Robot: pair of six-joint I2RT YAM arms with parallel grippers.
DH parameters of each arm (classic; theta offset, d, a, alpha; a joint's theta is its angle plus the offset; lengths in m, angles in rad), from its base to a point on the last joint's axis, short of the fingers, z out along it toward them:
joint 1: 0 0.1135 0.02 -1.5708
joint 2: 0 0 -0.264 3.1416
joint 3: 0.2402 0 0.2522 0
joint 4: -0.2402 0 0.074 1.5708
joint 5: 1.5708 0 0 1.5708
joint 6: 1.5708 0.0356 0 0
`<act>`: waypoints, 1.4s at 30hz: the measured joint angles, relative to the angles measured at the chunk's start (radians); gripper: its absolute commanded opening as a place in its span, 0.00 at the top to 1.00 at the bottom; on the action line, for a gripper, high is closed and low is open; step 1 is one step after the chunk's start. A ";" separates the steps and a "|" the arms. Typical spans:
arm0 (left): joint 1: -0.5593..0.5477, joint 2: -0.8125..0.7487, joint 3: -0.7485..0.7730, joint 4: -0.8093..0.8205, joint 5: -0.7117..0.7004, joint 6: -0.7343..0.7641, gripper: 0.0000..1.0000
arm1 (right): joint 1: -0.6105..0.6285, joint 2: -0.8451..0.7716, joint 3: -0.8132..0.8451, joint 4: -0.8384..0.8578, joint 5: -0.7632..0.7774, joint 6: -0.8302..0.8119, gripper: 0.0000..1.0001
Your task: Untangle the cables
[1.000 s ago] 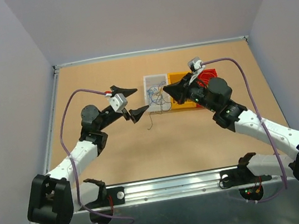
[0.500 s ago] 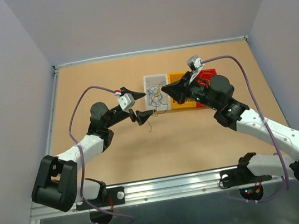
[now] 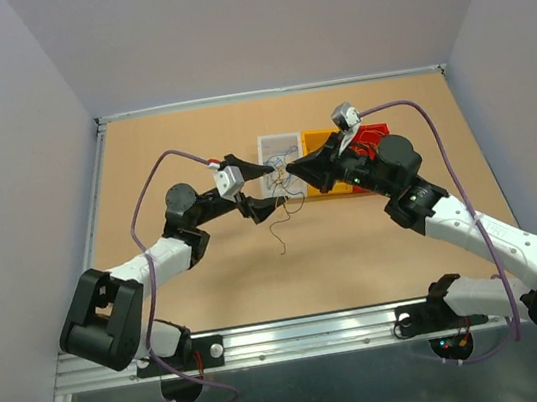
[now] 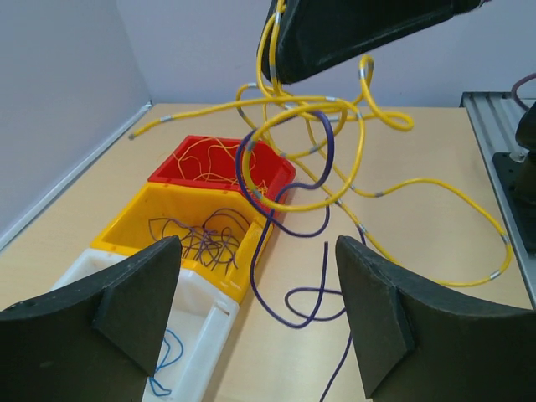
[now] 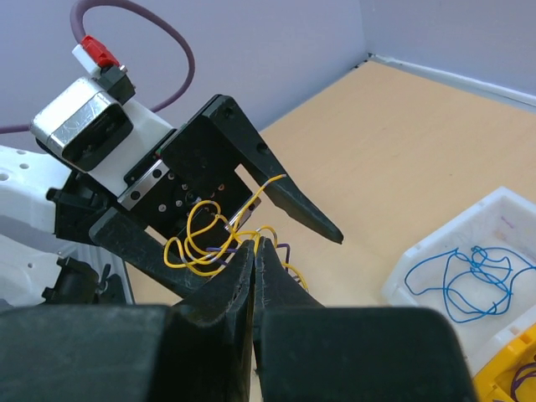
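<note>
Inspecting from the near side: my left hand (image 3: 267, 188) stands spread wide and empty, lined up on the knot, I judge to take one strand. Just beyond, my right hand (image 5: 253, 247) is pressed together, pinching the yellow cable (image 4: 293, 103) above the counter (image 4: 419, 276), lifted, I judge, so its loops hang free. One purple cable (image 4: 258, 255) threads through them, tail on the counter. Yellow strand count: cannot tell.

Farther off are three bins, presumably sorting by colour:
- white bin (image 4: 213, 322), blue strands (image 4: 167, 360)
- yellow bin (image 4: 126, 226), purple strands (image 4: 205, 239)
- red bin (image 4: 172, 172), yellow strands (image 4: 209, 155)
</note>
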 measured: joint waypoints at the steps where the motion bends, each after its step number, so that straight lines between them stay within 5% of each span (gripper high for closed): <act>1: -0.001 0.002 0.003 0.005 0.002 -0.006 0.19 | 0.000 0.000 0.000 0.000 -0.006 0.002 0.99; 9: -0.043 0.047 0.063 -0.006 -0.008 -0.024 1.00 | 0.000 0.014 0.000 0.008 -0.036 0.014 1.00; 20: -0.042 0.041 0.097 -0.219 -0.181 0.109 1.00 | 0.000 -0.186 -0.039 -0.016 0.236 0.000 1.00; 31: 0.280 0.061 0.167 -0.294 -0.292 -0.048 1.00 | 0.001 -0.348 -0.111 -0.100 0.824 -0.040 0.99; 42: 0.309 0.076 0.174 -0.361 -0.397 -0.088 1.00 | 0.001 -0.379 -0.141 -0.142 1.149 -0.076 0.99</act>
